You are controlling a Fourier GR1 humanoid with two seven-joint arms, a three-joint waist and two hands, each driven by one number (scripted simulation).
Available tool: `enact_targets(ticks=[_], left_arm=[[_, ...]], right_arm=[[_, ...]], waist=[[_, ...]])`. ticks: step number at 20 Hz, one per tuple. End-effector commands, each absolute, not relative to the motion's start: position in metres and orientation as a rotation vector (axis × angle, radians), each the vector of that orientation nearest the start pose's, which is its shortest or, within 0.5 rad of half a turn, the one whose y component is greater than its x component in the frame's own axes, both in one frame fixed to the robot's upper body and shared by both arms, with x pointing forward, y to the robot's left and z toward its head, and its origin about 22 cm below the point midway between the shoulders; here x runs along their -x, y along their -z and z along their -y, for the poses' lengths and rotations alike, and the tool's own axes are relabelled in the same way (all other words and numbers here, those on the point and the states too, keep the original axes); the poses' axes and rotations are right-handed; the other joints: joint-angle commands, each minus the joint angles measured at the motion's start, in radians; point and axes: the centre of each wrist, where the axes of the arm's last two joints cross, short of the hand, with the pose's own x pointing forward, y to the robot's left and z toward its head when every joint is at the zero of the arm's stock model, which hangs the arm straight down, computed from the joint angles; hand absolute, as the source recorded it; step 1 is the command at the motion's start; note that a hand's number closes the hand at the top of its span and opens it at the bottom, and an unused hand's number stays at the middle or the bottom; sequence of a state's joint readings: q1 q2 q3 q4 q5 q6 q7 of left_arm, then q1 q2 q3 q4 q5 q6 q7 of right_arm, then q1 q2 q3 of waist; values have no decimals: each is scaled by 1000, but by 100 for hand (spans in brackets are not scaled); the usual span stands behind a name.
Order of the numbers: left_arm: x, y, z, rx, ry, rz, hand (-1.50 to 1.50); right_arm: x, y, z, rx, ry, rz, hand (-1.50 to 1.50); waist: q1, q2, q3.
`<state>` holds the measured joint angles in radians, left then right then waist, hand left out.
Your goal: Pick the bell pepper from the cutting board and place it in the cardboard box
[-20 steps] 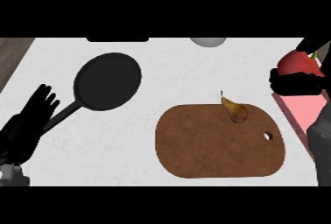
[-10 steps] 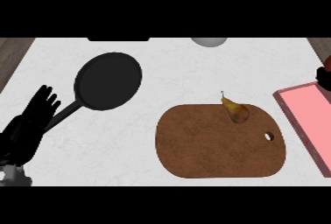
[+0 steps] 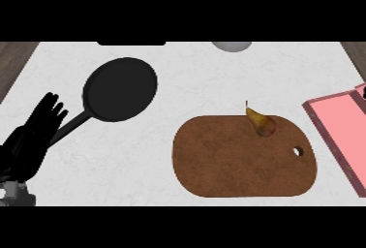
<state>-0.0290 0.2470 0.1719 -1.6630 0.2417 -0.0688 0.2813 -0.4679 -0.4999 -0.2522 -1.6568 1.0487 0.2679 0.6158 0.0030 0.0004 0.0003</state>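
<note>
I'm seeing no bell pepper anywhere: the cutting board (image 3: 243, 164) is carrying only a pear (image 3: 262, 123). My right hand (image 3: 363, 92) is showing as a mere dark sliver above the pink box (image 3: 342, 131), so I cannot tell its grasp. I'm resting my left hand (image 3: 32, 138) open and aiming to release well inside the box walls.

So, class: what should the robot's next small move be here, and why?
Probably to bring the pepper, if the right hand has it, over the pink box at the right edge and release it there. The cutting board now carries only a pear, and no pepper shows anywhere on the counter.
</note>
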Motion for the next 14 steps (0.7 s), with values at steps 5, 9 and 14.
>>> enact_targets(ticks=[5,9,14], left_arm=[[-250,-53,-312,-48,-47,1455,0],[-244,-57,-324,-72,-52,1442,0],[-248,-50,-325,-51,-44,1448,0]], right_arm=[[-315,-164,369,1336,-494,986,150],[-306,-133,384,1257,-381,832,-150],[-313,-102,399,1163,-425,959,-150]], waist=[[-2,0,0],[-5,-1,0],[1,1,0]])
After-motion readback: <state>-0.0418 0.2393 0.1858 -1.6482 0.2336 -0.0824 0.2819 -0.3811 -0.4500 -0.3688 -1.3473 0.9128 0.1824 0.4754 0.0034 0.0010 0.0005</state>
